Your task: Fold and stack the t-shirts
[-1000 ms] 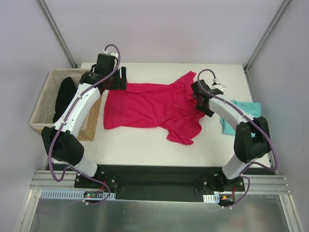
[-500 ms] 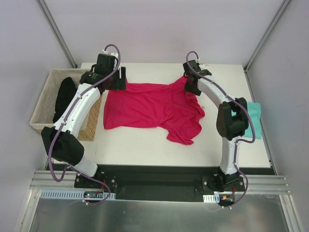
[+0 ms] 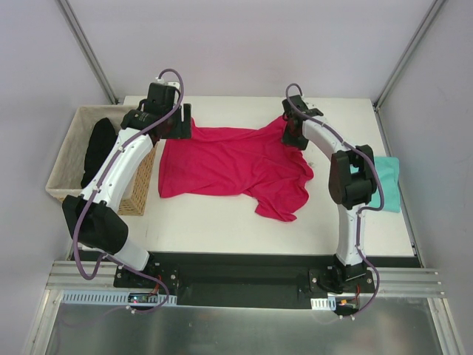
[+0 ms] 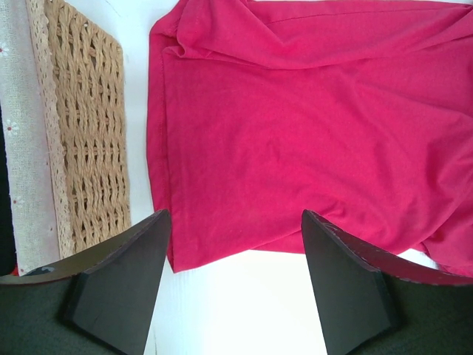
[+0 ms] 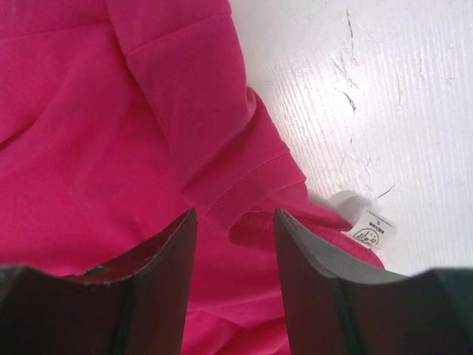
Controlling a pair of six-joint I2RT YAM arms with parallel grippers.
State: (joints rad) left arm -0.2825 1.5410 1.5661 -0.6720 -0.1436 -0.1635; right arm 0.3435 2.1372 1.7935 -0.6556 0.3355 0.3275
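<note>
The magenta-pink t-shirt (image 3: 233, 166) lies spread but rumpled across the white table (image 3: 222, 222). My left gripper (image 3: 185, 124) hovers open above its far left hem corner; the left wrist view shows the hem edge (image 4: 222, 255) between the open jaws. My right gripper (image 3: 290, 133) is open over the shirt's far right end, above a folded sleeve (image 5: 222, 148) and the neck opening, with the white neck label (image 5: 369, 229) just to the right. The teal t-shirt (image 3: 388, 181) lies at the table's right edge, partly hidden behind my right arm.
A wicker basket (image 3: 66, 159) with a cloth lining stands at the left of the table and holds a black garment (image 3: 97, 148). Its woven side (image 4: 85, 133) lies close to the pink shirt's left edge.
My right arm has swung from beside the teal shirt to the far right end of the pink shirt. The left arm and the shirt have barely moved.
</note>
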